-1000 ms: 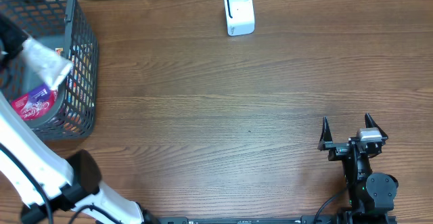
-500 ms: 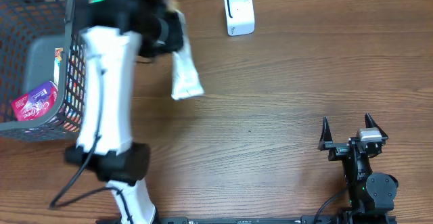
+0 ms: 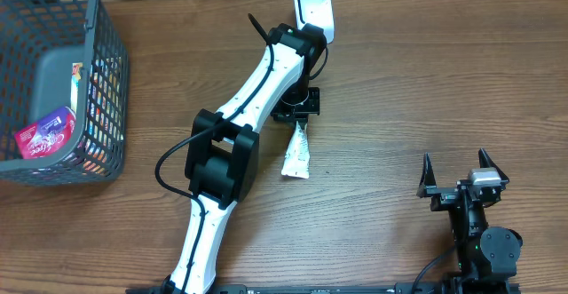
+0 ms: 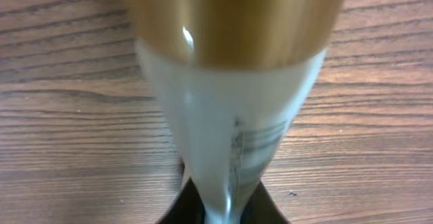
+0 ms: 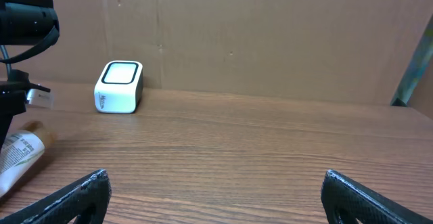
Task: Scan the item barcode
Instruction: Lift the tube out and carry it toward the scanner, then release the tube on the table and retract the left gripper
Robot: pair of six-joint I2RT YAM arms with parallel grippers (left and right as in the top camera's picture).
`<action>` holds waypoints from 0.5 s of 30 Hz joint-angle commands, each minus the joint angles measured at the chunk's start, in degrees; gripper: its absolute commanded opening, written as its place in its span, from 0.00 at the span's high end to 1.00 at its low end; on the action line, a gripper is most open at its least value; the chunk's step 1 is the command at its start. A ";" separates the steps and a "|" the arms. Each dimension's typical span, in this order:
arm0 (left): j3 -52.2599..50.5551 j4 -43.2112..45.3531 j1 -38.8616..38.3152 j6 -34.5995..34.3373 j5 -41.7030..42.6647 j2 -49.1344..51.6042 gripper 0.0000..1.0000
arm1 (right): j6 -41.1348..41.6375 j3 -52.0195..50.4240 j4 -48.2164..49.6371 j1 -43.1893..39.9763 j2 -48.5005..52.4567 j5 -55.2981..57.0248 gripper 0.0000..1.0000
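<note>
Currently my left gripper (image 3: 300, 119) is clamped on the middle of a white tube (image 3: 295, 156) with a bronze far end. The tube points toward the bench's near edge, near the scanner (image 3: 313, 10) at the far edge. Both wrist views show its printed lines. My right gripper (image 3: 457, 174) stands open.

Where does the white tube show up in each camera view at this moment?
Overhead: white tube centre of picture, at the left gripper.
Left wrist: tube fills the middle, narrowing to the bottom edge.
Right wrist: tube at the far left edge, low.
Shared landmark: white scanner, top centre overhead, upper left in right wrist; absent from left wrist.
</note>
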 commanded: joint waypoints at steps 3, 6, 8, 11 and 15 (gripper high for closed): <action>6.43 -6.58 2.75 3.80 -0.61 -0.55 0.76 | 0.15 -0.59 0.33 0.28 -0.46 0.11 0.00; 16.92 -14.25 6.40 5.84 -0.17 -0.63 0.74 | 0.15 -0.59 0.33 0.28 -0.46 0.13 0.00; 20.20 -14.23 8.13 7.65 4.13 -2.27 0.51 | 0.15 -0.59 0.33 0.28 -0.46 0.11 0.00; 24.00 -14.23 10.82 9.84 7.80 -5.31 0.00 | 0.15 -0.59 0.33 0.28 -0.46 0.11 0.00; 24.09 -14.23 14.47 10.23 7.85 -11.74 0.00 | 0.15 -0.59 0.33 0.28 -0.46 0.11 0.00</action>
